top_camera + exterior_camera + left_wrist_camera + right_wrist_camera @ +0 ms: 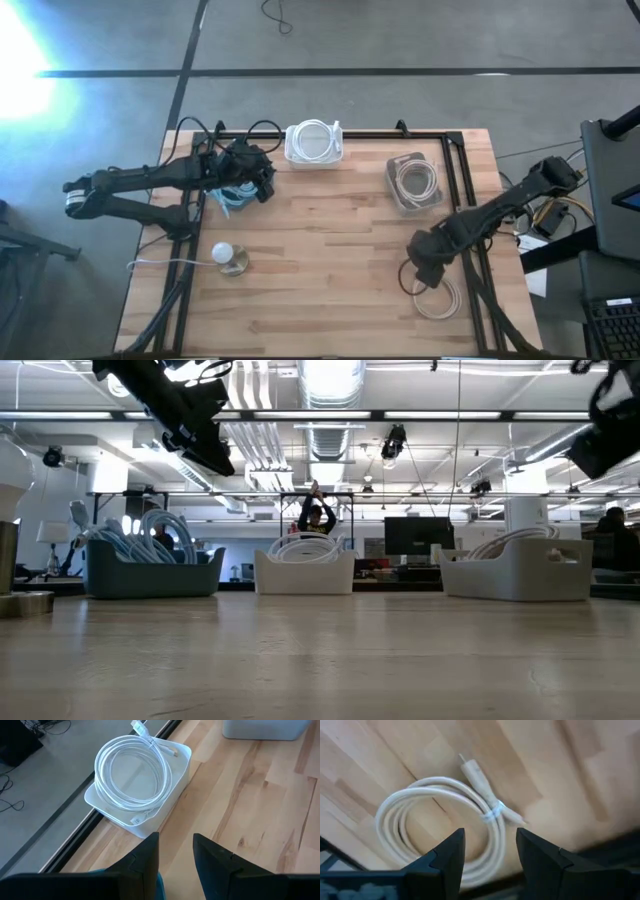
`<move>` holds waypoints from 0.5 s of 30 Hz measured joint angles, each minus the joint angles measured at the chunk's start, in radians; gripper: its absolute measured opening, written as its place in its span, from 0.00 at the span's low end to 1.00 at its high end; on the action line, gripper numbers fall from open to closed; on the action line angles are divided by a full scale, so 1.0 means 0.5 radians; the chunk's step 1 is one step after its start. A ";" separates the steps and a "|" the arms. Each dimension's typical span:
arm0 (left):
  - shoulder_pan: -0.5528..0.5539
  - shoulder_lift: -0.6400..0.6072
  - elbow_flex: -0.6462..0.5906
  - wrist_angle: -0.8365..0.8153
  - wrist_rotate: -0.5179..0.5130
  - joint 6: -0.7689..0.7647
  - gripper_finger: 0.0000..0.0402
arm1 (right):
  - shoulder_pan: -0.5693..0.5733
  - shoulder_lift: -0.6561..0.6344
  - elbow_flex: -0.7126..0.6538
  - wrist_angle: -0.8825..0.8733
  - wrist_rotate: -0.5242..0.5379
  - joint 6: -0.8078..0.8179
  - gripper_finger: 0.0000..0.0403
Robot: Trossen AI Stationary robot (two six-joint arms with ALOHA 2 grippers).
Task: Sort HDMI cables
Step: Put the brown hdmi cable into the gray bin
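Observation:
A beige HDMI cable coil (438, 297) lies flat on the table near its right near corner. The coil (445, 837) is tied with a white band, and one plug (474, 771) sticks out. My right gripper (421, 272) hovers open just above it (485, 852), touching nothing. My left gripper (263, 178) is open and empty (176, 852) over the dark bin of light blue coils (232, 196). Ahead of it sits a white bin (172, 795) holding a white coil (132, 772). A third coil lies in the grey bin (413, 183).
The three bins stand along the far half of the table: dark (150, 570), white (303, 570) and grey (520, 575). A white knob on a tan base (229, 258) stands about midway along the left side. Black rails (458, 180) frame the table. A person (315, 517) stands far behind.

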 joint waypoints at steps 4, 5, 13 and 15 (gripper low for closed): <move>0.000 0.000 0.000 -0.001 0.000 0.000 0.31 | 0.077 0.026 -0.189 0.297 -0.009 0.102 0.42; 0.000 0.000 0.000 -0.001 0.000 0.000 0.31 | 0.087 0.033 -0.217 0.321 -0.016 0.129 0.42; 0.000 0.000 0.001 -0.001 0.000 0.001 0.31 | 0.117 0.099 -0.302 0.337 -0.034 0.167 0.42; 0.001 0.000 0.001 -0.001 0.000 0.001 0.31 | 0.119 0.134 -0.302 0.344 -0.038 0.146 0.42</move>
